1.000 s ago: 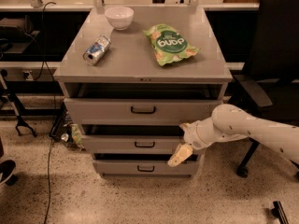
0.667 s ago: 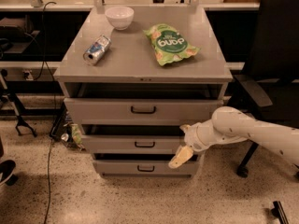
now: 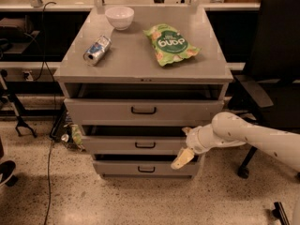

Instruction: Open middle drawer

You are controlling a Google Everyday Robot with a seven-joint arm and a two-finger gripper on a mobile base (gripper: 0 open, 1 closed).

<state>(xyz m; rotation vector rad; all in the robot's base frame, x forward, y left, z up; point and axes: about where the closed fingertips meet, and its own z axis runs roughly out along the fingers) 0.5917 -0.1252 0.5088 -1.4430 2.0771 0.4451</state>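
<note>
The middle drawer (image 3: 136,145) is the low grey front with a small black bar handle (image 3: 142,145), second of three in the grey cabinet (image 3: 140,62). It stands slightly pulled out, with a dark gap above its front. My gripper (image 3: 184,156) is at the drawer's right end, on a white arm coming in from the right. One cream fingertip (image 3: 182,159) points down-left below the drawer's right corner, over the bottom drawer.
The top drawer (image 3: 143,110) and bottom drawer (image 3: 146,168) are also slightly out. On the cabinet top lie a white bowl (image 3: 119,17), a can (image 3: 97,50) on its side and a green snack bag (image 3: 170,44). A black office chair (image 3: 274,74) stands right.
</note>
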